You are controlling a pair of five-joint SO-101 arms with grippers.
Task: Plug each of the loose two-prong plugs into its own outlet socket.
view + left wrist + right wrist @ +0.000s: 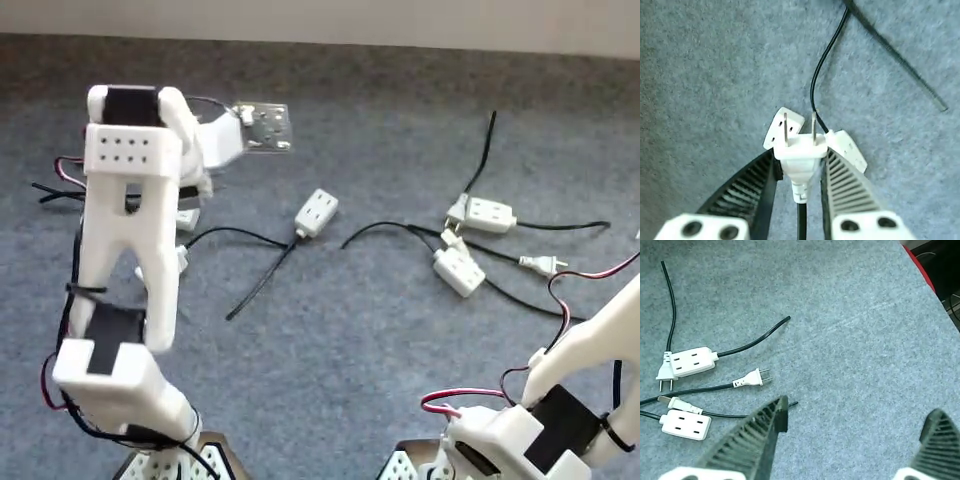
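Although one white two-prong plug [799, 147] is up off the carpet, clamped by its body between the jaws of the left gripper [801, 162] with both prongs pointing away from the wrist, it is not yet in any socket. Just beyond its prongs a white outlet block [846, 149] lies on the grey carpet [700, 75], its black cord [816, 80] curling away. Plug and block look close but apart, so the insertion itself is yet to be done.

Farther out, the other pieces lie scattered. A lone outlet tap [316, 212] sits near the middle of the carpet with nothing in it. On the right arm's side, a second outlet block [690, 361] has a second plug [665, 372] lying at its end with its prongs bare. A third outlet block [684, 424] has a third plug [677, 402] resting just beside it, likewise unseated. A free plug [751, 379] lies near them on its cord. The right gripper [860, 412] hangs above this group with its jaws spread wide, holding nothing.

By my reading, no plug is seated: one is in hand and roughly lined up, and three more wait on the carpet.
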